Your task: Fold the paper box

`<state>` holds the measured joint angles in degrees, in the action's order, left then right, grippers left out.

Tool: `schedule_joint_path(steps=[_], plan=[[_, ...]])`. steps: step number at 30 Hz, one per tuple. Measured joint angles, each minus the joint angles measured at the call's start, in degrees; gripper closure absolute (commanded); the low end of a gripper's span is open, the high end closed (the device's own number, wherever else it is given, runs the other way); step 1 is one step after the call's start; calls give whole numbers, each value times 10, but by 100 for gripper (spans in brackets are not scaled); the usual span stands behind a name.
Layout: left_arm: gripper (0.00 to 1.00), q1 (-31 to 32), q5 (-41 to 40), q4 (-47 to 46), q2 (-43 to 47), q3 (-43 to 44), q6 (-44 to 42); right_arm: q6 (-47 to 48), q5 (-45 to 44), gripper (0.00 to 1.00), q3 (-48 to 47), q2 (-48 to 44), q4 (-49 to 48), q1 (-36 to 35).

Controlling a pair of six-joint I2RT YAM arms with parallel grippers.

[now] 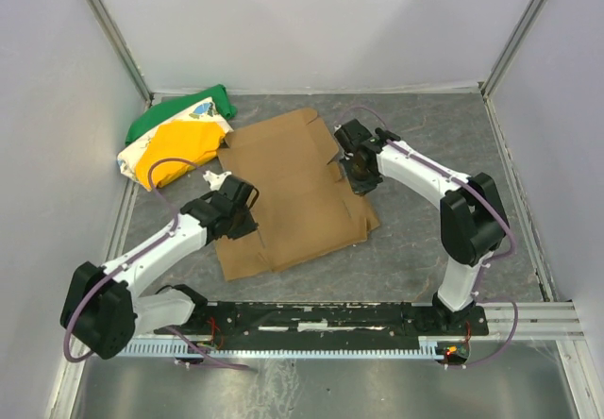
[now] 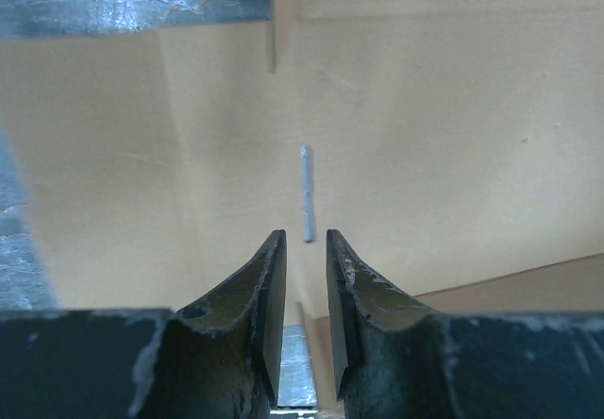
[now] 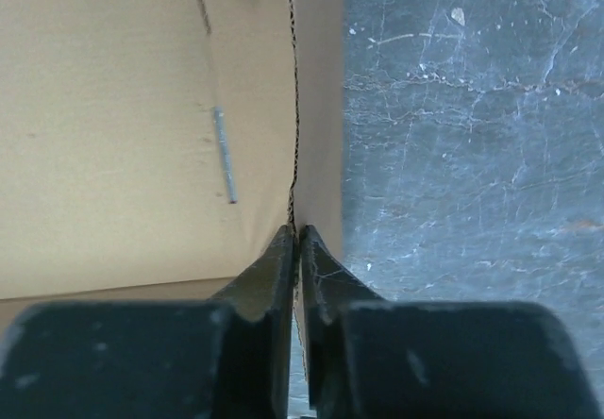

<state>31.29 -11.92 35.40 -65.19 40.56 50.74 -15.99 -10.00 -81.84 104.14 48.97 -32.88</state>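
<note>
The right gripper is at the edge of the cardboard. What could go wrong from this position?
1. The right gripper seems to pinch only a thin edge of the paper box; lifting could tear it along the perforated line or let it slip out.
2. The left gripper is open and holds nothing, so the sheet may slide toward the cloth bundle.
</note>
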Motion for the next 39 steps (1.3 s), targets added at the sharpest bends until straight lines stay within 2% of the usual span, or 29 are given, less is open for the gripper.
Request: schedule_joint_path(steps=[6,12,17,18,20,24,27,30,32,35,39], plan=[[69,0,16,-7,-70,54,-5,-45,20,98,36,-16,-32,35],[69,1,69,-50,-161,150,-40,-100,50,98,136,-106,-64,109],[70,12,108,-79,-259,224,-69,-111,56,98,137,-128,-66,108],[70,14,117,-84,-281,235,-74,-113,59,96,139,-128,-67,107],[70,21,127,-89,-322,253,-85,-118,63,75,144,-129,-67,106],[70,43,138,-89,-381,279,-101,-125,68,50,154,-139,-66,105],[71,54,138,-90,-406,293,-108,-126,65,41,153,-168,-64,105],[71,55,138,-88,-426,306,-111,-116,59,40,122,-189,-45,105],[71,54,138,-87,-440,313,-112,-106,58,46,64,-177,-26,105],[72,52,140,-85,-449,318,-113,-86,66,57,-82,-93,3,105],[72,52,141,-83,-454,323,-115,-76,82,60,-181,9,11,105]])
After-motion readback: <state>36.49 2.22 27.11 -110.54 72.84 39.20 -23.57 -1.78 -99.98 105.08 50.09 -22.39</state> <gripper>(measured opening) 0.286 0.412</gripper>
